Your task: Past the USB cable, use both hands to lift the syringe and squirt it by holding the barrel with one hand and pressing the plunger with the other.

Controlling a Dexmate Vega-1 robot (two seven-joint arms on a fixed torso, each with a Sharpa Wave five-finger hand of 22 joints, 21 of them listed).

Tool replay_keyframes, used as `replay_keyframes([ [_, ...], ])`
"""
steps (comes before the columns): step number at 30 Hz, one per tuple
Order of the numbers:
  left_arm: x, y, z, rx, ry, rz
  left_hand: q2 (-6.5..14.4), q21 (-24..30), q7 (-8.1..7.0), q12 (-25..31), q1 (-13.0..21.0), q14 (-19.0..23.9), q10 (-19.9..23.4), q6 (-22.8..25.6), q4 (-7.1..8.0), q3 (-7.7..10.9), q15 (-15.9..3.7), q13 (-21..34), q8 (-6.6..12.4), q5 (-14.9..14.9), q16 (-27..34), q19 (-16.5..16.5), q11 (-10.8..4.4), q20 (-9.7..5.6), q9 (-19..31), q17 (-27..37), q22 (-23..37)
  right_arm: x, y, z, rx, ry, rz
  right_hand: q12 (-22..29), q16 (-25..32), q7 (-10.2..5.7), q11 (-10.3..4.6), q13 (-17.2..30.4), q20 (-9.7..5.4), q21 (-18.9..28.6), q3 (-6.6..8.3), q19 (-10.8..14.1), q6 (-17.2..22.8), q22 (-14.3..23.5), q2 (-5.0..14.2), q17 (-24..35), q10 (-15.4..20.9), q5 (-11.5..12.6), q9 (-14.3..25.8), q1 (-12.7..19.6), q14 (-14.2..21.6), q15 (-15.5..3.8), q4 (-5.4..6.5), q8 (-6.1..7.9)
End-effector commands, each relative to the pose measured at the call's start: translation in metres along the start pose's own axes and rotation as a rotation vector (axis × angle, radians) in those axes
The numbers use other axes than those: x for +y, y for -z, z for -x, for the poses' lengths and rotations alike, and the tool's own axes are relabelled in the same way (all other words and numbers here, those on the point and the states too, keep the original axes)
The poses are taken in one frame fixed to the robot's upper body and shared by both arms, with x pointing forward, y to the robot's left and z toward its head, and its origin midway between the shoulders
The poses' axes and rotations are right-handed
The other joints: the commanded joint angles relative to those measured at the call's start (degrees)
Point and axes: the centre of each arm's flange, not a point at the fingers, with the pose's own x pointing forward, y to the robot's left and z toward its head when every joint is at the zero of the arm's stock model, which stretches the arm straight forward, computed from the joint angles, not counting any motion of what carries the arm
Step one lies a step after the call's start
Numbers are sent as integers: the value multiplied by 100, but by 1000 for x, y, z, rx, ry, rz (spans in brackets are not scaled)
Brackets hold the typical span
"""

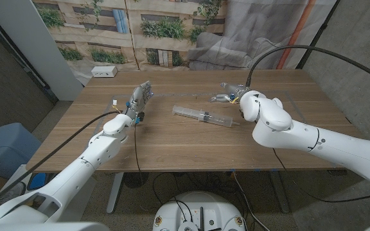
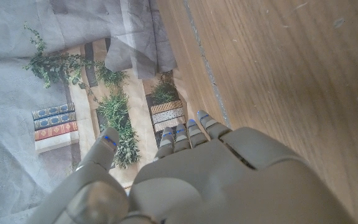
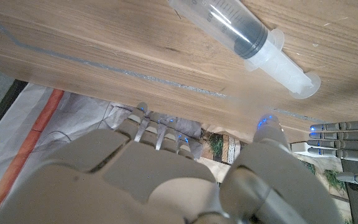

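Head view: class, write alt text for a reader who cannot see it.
A clear syringe lies on a wooden table between two robot hands, neither touching it. The left hand and the right hand hold nothing.

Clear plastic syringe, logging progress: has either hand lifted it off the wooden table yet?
No, the clear plastic syringe lies on the wooden table between both hands.

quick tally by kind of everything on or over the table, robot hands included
syringe: 1
white box at the table's far left corner: 1
robot hands: 2, left hand and right hand
total: 4
No USB cable can be made out on the table.
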Motion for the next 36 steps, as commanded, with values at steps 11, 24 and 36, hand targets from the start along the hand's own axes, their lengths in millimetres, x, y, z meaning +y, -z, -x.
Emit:
replay_keyframes([
  [11, 6, 10, 7, 25, 0, 10, 404, 41, 13, 9, 1, 59, 79, 77, 21, 53, 13, 33, 12, 29, 20, 62, 29, -150, 20, 26, 25, 13, -24, -7, 95, -193, 168, 4, 12, 97, 212, 56, 74, 19, 57, -142, -283, 34, -93, -19, -200, 104, 34, 234, -68, 171, -103, 20],
  [24, 6, 14, 10, 37, -6, 15, 408, 36, 25, 11, -17, 84, 115, 103, 42, 65, 20, 36, 14, 29, 23, 77, 49, -141, 21, 29, 25, 26, -28, -20, 108, -239, 198, 62, 69, 176, 355, 93, 149, 38, 79, -153, -405, 33, -188, -28, -171, 118, 52, 327, 22, 281, -116, 44],
  [36, 6, 16, 13, 48, -9, 16, 410, 37, 41, 15, -27, 103, 148, 131, 56, 74, 31, 38, 19, 30, 23, 100, 69, -146, 22, 29, 25, 39, -29, -31, 124, -247, 192, 218, 225, 143, 299, 166, 143, 101, 219, 33, -188, 30, -185, -37, 117, 196, 73, 619, 383, 189, -134, 194],
])
